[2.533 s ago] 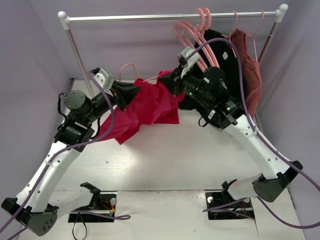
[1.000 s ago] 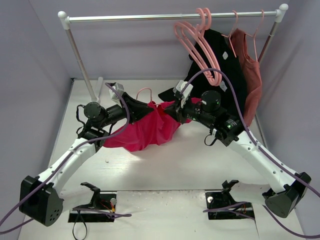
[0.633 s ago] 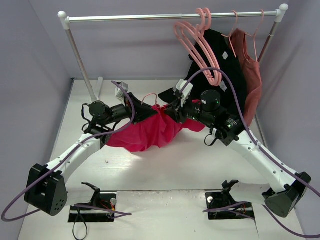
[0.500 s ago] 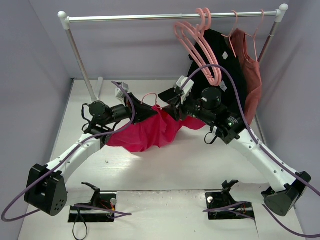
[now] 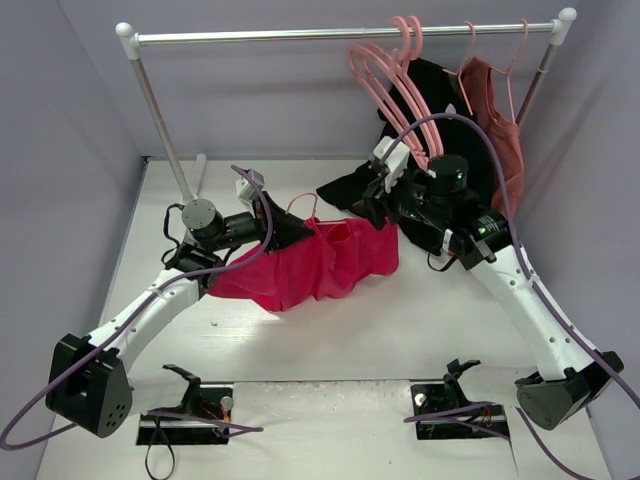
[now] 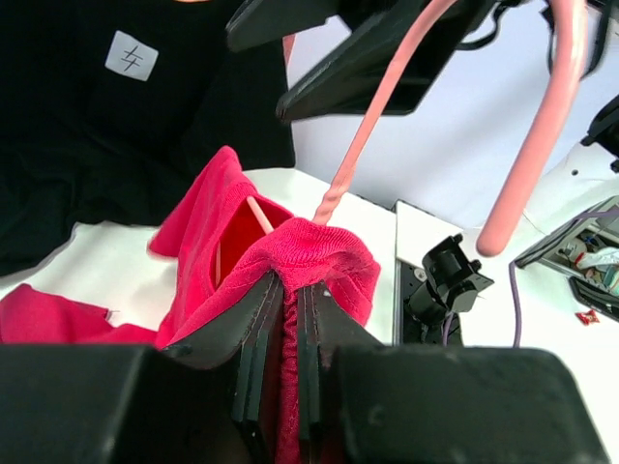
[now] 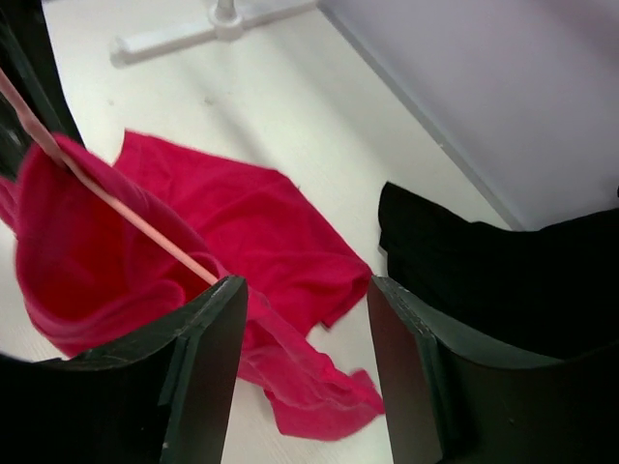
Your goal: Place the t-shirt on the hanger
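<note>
My right tool (image 7: 305, 290) has just let go and drawn back from the cloth, and its jaws now stand apart with nothing between them. My left tool (image 6: 290, 309) stays clamped on the t-shirt (image 5: 325, 262) at the neck. The cloth sags below it, and the hanger (image 6: 372, 106) pokes out of the collar just ahead. I judge the hanger is threaded in, but the shoulders still need settling.

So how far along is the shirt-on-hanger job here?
Partway. Done: a hanger arm sits inside the opening of the t-shirt. In hand: the left gripper is shut on the fabric there; the right gripper is open, holding nothing. Left: the shirt mostly hangs bunched from the left gripper, not spread over the hanger.
</note>
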